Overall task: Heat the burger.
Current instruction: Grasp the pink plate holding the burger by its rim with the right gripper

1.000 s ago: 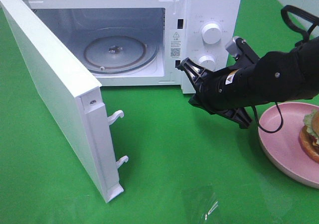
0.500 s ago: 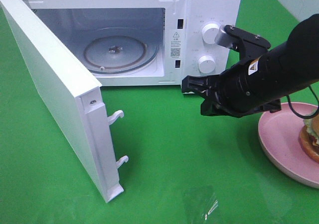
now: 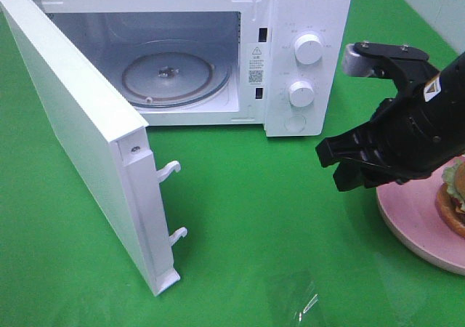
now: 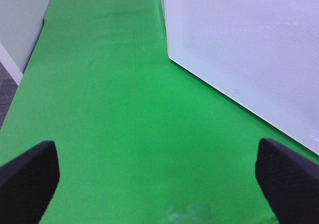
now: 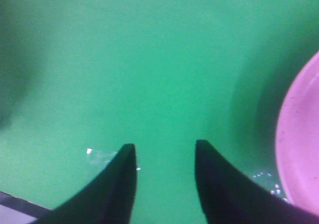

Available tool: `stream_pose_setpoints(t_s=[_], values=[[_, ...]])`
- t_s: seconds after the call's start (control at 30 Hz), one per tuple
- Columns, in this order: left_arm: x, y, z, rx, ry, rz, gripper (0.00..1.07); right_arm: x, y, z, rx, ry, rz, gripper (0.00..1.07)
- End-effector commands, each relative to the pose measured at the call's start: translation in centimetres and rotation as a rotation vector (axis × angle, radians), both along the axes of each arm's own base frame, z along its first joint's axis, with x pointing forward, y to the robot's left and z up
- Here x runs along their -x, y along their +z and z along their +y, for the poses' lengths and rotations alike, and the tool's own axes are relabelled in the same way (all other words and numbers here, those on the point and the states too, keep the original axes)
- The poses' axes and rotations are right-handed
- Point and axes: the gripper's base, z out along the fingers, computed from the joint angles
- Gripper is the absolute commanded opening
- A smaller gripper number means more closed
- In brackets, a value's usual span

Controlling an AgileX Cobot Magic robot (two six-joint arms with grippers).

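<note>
Three views to go through, so start with the high camera. The microwave (image 3: 309, 7) sits along the far edge of the green tabletop (image 3: 240, 218). Its door (image 3: 73, 123) is swung wide toward the left edge, and you can see the glass turntable (image 3: 171, 73) inside with nothing on it. The burger (image 3: 452, 203) is at the right edge of the tabletop, resting on the pink plate (image 3: 410, 211) and cut off by the frame. You see only its lettuce and part of the bun. The right gripper (image 3: 336, 166) hangs over the cloth just beside the plate's inner rim, between the plate and the microwave's front. It is clear of the burger and holds nothing. From this angle you cannot judge how far its jaws are parted.

In the left wrist view, the left gripper (image 4: 159, 184) has its fingers (image 4: 27, 179) spread wide. Only bare green tabletop (image 4: 124, 109) lies between them. The white outer face of the microwave door (image 4: 249, 50) stands ahead and to one side, well apart from the fingertips.

In the right wrist view, the right gripper (image 5: 164, 149) shows its two dark fingers (image 5: 122, 184) apart, with a clear gap and only green cloth (image 5: 149, 59) in it. The rim of the pink plate (image 5: 304, 149) is near one finger but not touching it. You cannot see the burger in this view.
</note>
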Motion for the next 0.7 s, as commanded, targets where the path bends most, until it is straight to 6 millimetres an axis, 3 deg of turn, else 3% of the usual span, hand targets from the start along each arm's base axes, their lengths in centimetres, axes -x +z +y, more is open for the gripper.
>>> stream_pose_setpoints(t_s=[0.03, 0.07, 0.1, 0.13, 0.17, 0.57, 0.63, 0.7], values=[[0.2, 0.0, 0.0, 0.005, -0.008, -0.033, 1.00, 0.1, 0.4, -0.9, 0.063, 0.054, -0.011, 0.74], [0.2, 0.0, 0.0, 0.005, -0.008, -0.033, 1.00, 0.1, 0.4, -0.9, 0.063, 0.054, -0.011, 0.74], [0.2, 0.0, 0.0, 0.005, -0.008, -0.033, 1.00, 0.1, 0.3, -1.3, 0.094, 0.062, -0.004, 0.93], [0.2, 0.0, 0.0, 0.005, -0.008, -0.033, 1.00, 0.1, 0.3, -1.3, 0.094, 0.062, -0.004, 0.93], [0.2, 0.0, 0.0, 0.005, -0.008, -0.033, 1.00, 0.1, 0.2, -1.8, 0.121, 0.063, 0.014, 1.01], [0.2, 0.0, 0.0, 0.005, -0.008, -0.033, 1.00, -0.7, 0.0, -4.7, 0.188, -0.031, 0.033, 0.99], [0.2, 0.0, 0.0, 0.005, -0.008, -0.033, 1.00, -0.8, -0.3, -4.9, 0.215, -0.031, 0.035, 0.98], [0.2, 0.0, 0.0, 0.005, -0.008, -0.033, 1.00, -1.3, -1.8, -4.9, 0.237, -0.037, 0.091, 0.97]])
